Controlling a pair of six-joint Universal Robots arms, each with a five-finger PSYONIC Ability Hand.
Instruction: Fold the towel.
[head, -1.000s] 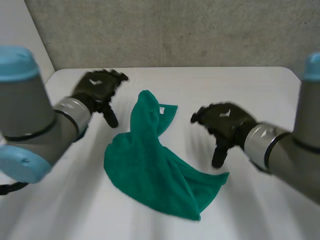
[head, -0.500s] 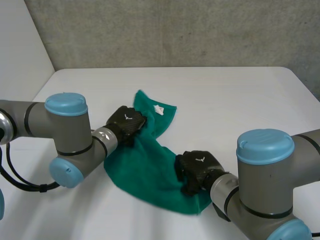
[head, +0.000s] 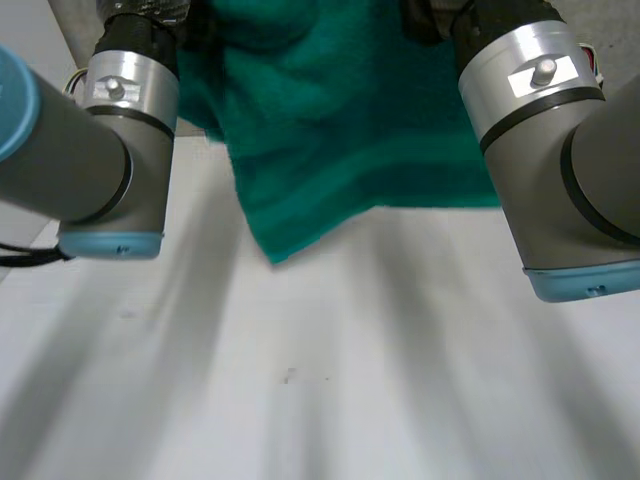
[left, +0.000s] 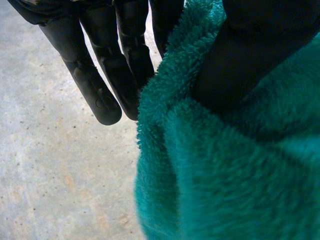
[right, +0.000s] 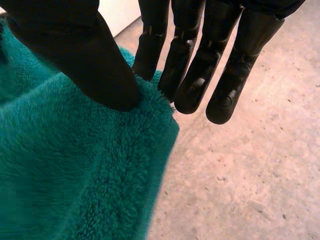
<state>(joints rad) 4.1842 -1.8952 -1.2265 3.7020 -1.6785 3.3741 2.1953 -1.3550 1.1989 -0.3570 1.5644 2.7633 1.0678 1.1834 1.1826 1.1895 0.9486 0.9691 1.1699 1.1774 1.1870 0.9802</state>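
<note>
The green towel (head: 340, 130) hangs high above the white table (head: 330, 380), stretched between my two raised arms, with its lower edge slanting to a low corner on the left. My left hand (left: 240, 65) pinches one upper corner of the towel (left: 225, 175) between thumb and fingers (left: 100, 85). My right hand (right: 90, 65) pinches the other upper corner of the towel (right: 75, 165), thumb on the cloth and fingers (right: 220, 75) behind its edge.
My left arm (head: 110, 130) and right arm (head: 560, 150) stand upright on either side of the towel. A grey concrete wall (left: 55, 175) lies beyond both hands.
Both hands came down on the crumpled towel on the table, shut on it, and lifted it high, so it now hangs spread between them.
</note>
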